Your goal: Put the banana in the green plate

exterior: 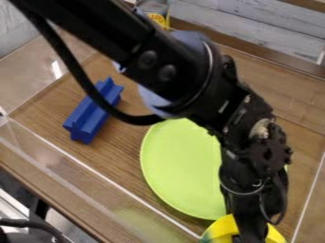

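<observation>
While its jaws stand wide over the banana (pixel 229 229), the gripper (pixel 244 226) points down at five o'clock. Just beside lies the green plate (pixel 178 166); a blue ridged block (pixel 93 107) sits at nine o'clock.

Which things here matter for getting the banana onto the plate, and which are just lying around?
Part of the job:
small bright yellow banana
large round lime-green plate
robot hand, at the banana

Just lying about:
blue ridged block

Lime-green plate (pixel 178 171), yellow banana (pixel 226 228) (blue block (pixel 91 109))
</observation>
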